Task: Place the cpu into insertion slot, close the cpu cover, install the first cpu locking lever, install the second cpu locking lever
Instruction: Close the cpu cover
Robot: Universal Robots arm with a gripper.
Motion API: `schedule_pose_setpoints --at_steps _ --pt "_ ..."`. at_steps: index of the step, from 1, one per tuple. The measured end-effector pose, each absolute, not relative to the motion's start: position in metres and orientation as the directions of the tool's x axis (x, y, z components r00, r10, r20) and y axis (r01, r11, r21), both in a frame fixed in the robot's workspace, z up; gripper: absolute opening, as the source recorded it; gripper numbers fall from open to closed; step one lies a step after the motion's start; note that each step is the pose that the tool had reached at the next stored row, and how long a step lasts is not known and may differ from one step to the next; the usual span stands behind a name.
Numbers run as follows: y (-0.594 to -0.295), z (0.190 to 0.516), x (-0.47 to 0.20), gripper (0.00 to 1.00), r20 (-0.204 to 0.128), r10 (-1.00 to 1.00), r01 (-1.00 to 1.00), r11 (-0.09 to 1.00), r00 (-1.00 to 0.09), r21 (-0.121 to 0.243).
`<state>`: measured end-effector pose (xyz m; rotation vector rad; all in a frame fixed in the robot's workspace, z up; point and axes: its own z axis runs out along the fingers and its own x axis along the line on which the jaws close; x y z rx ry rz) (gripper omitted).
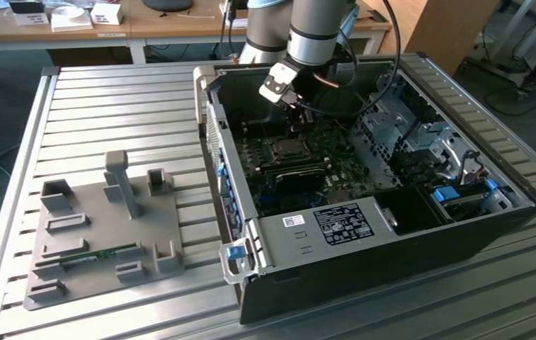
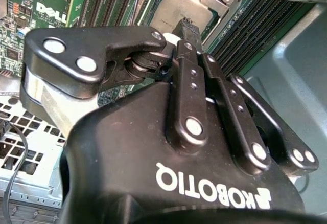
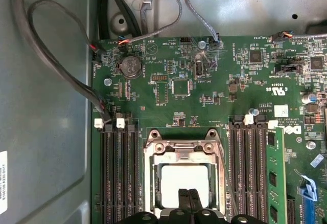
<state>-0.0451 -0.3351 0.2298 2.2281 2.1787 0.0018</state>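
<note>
First wrist view: cpu [image 3: 173,180] pale silvery square, framed by silver cpu cover [image 3: 184,152]; fingers [image 3: 184,199] together over it.

One edge of the cpu [image 3: 173,180] behind the fingers [image 3: 183,199] in the first wrist view

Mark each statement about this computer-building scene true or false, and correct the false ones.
1. The chip sits in the socket on the green board. True.
2. The gripper is wide open. False: it is shut, close to the chip.
3. A green memory stick lies in the grey tray beside the computer case. True.
4. The computer case rests on carpet. False: it lies on a ribbed metal table.
</note>
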Motion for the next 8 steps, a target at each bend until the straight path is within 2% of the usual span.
schedule_pose_setpoints --at_steps 8 --pt "-0.3351 0.2284 -0.0451 0.11 -0.017 1.0 1.0 -0.022 0.022 0.019"
